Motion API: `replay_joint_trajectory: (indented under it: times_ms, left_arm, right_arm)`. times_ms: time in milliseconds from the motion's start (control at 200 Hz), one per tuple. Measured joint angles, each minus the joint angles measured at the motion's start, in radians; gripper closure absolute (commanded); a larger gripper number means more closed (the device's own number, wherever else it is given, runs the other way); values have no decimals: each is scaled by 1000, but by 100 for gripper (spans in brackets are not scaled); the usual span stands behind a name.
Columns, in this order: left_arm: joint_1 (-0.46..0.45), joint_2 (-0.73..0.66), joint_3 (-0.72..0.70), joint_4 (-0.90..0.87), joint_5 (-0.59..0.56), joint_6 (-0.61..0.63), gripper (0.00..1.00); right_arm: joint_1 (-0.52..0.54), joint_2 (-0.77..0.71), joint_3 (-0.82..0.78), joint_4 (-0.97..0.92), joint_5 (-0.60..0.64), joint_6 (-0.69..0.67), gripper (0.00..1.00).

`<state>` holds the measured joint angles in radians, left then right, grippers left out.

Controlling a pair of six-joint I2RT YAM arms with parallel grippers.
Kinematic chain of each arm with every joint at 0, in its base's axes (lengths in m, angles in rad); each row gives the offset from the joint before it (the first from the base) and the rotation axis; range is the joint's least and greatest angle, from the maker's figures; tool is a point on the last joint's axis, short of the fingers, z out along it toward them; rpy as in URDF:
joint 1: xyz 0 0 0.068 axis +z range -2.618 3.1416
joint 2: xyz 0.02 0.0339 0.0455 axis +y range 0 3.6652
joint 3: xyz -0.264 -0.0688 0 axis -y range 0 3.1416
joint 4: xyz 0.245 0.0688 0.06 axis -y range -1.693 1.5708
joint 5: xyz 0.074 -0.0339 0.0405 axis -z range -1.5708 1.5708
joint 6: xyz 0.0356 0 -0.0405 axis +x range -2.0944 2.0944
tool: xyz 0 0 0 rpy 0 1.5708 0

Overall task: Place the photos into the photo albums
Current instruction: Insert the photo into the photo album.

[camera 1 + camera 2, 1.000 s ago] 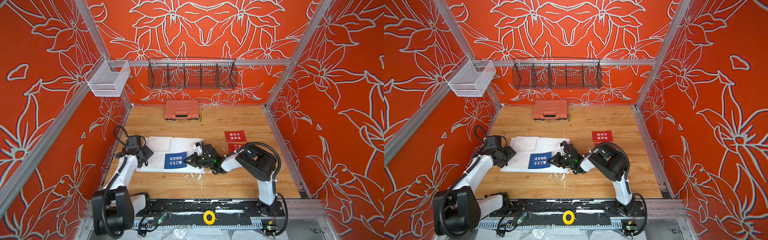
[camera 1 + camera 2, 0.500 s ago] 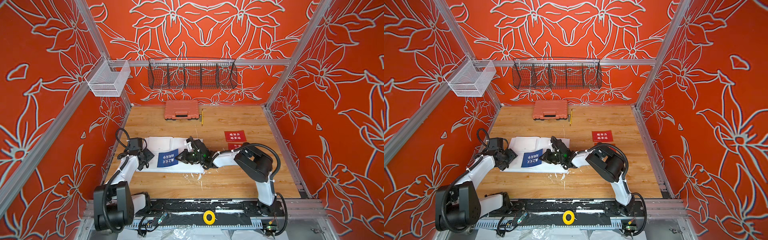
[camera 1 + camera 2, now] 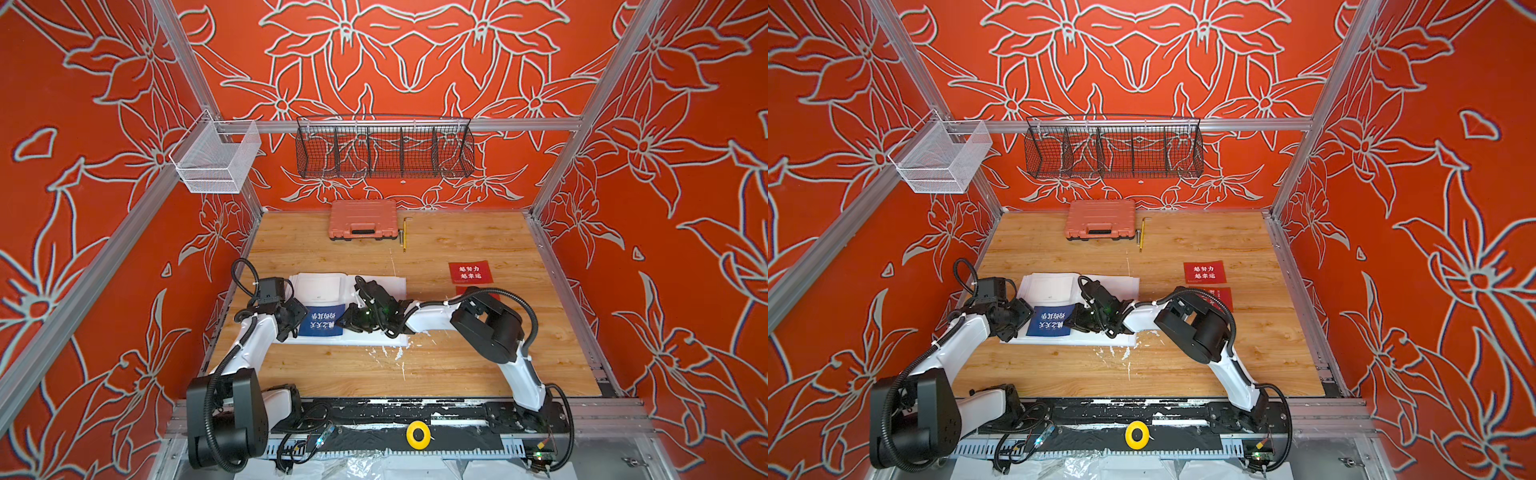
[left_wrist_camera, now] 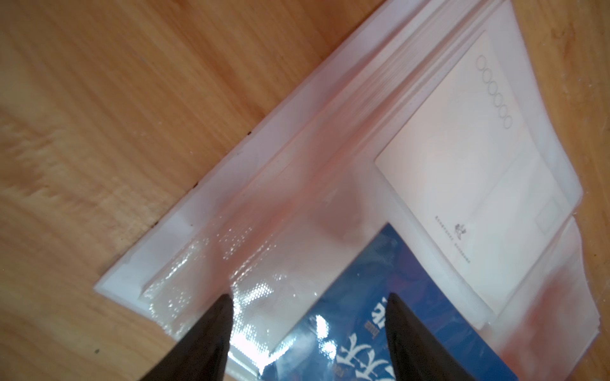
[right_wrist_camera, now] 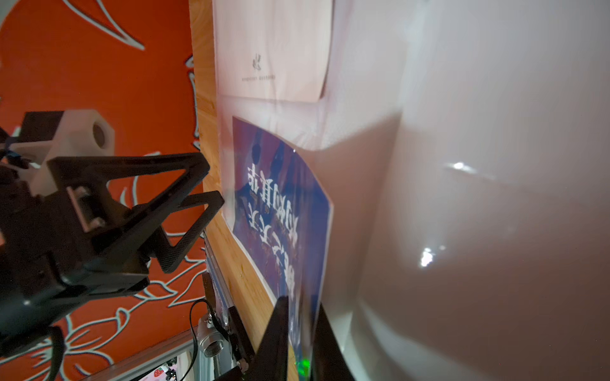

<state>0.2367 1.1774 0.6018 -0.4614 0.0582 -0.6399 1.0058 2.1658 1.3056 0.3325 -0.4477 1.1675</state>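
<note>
Left gripper [image 3: 296, 321]: at the photo album's left edge, tips over a clear sleeve; its jaws stood wide apart and held nothing, as the left wrist view [image 4: 307, 297] showed.
White card [image 3: 320, 286]: inside the far sleeve of the photo album's left page, lying flat.
Blue card [image 3: 322, 320]: on the photo album's left page, in the near half, just beside the white card; white characters faced up. Its left part lay under the glossy sleeve film in the left wrist view [image 4: 379, 313]; how far it was in, I could not tell.
Photo album [image 3: 395, 282]: lying open and flat on the wooden table [image 3: 457, 365], white pages up.
Right gripper [image 3: 347, 322]: over the photo album's middle, at the blue card's right edge. In the right wrist view [image 5: 298, 303] its jaws stood narrow with that edge between them; whether they pinched it could not be told.
Orange-pink case [image 3: 361, 218]: well beyond the photo album, against the back wall.
Red cards [image 3: 469, 272]: right of the photo album, apart from it; one in full view, a second partly hidden by the right arm.
</note>
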Motion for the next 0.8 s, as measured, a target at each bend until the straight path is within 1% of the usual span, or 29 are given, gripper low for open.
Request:
replay_joint_trajectory:
  times_ms: [165,270,445,535,661,801]
  left_arm:
    - [0,-14,0,0,16,8,29]
    - [0,-14,0,-1,30,13,29]
    - [0,-13,-10,0,34,15,30]
    - [0,-13,-14,-1,34,15,32]
    - [0,-13,-15,0,33,18,36]
    - [0,-13,-15,1,34,23,40]
  right_arm:
    - [18,-31,23,-173,47,-85,61]
    - [25,-77,39,-290,89,-143,54]
    - [32,-97,121,-453,157,-221,53]
    - [33,-93,175,-537,177,-250,53]
    - [37,-60,267,-616,190,-275,46]
    - [38,-14,326,-682,198,-295,45]
